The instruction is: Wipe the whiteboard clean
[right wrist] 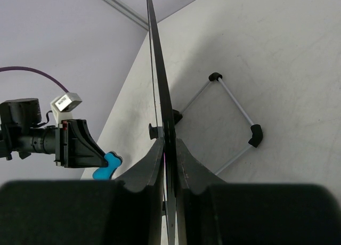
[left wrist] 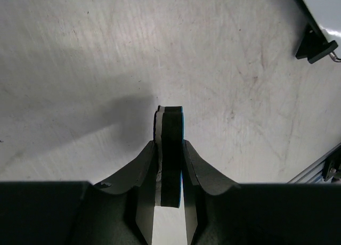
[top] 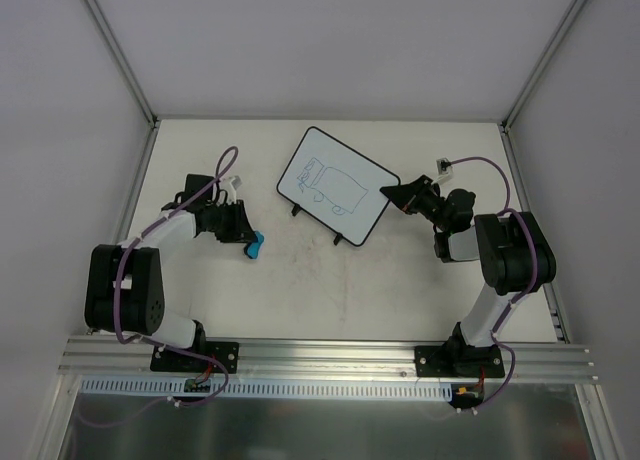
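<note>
Though illegible, blue scribbles (top: pixel 322 185) on whiteboard (top: pixel 372 187).

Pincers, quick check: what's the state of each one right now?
Left pincer: closed on the blue-and-black eraser.
Right pincer: closed on the edge of the whiteboard.

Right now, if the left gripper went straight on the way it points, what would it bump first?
Probably the bare table. The left gripper, with the eraser in its jaws, seems to tilt down at it. The whiteboard and its foot sit off to the right, though depth is unclear.
</note>
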You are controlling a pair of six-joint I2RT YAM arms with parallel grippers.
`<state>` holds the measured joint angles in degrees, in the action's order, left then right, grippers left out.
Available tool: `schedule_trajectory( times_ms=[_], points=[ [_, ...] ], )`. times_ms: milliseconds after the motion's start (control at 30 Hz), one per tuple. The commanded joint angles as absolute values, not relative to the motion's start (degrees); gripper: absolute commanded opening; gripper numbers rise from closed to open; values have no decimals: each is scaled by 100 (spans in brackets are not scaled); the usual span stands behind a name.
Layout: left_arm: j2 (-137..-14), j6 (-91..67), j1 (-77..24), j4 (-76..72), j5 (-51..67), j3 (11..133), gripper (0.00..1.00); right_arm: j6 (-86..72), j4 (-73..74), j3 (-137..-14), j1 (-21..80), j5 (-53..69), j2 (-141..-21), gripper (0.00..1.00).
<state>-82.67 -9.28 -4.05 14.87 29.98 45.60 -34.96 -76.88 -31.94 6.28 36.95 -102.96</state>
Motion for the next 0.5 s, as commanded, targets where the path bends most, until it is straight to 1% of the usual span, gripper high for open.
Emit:
schedule_trajectory(
  times_ms=[0,67,133,200,233,267,300,333,367,400,467],
  points=[
    [-8569,-993,-387,1433,3182,4483,10,-3366,-7743,-3340,615,3665,-10380,11],
    [-8674,-976,-300,1424,3181,4465,8,-3358,-7743,-3349,615,3665,-10380,12],
    [-8640,-975,-290,1398,3173,4430,9,-3357,-7743,-3357,615,3665,-10389,12],
    [-8570,-976,-281,1406,2971,4421,16,-3366,-7743,-3357,615,3674,-10389,12],
    [-8552,-976,-281,1406,2927,4403,21,-3358,-7743,-3349,607,3674,-10389,12],
    [-8526,-976,-273,1406,2866,4395,24,-3366,-7743,-3357,615,3665,-10389,12],
    [-8508,-984,-272,1398,2735,4395,31,-3366,-7743,-3357,624,3674,-10389,12],
    [-8490,-993,-246,1406,2673,4368,46,-3375,-7752,-3357,624,3665,-10389,12],
    [-8429,-993,-246,1415,2594,4351,58,-3366,-7761,-3349,615,3665,-10389,12],
    [-8403,-984,-237,1415,2514,4333,98,-3366,-7778,-3349,615,3665,-10389,12],
    [-8271,-993,-237,1415,2286,4289,99,-3366,-7778,-3349,615,3665,-10397,12]
  ],
)
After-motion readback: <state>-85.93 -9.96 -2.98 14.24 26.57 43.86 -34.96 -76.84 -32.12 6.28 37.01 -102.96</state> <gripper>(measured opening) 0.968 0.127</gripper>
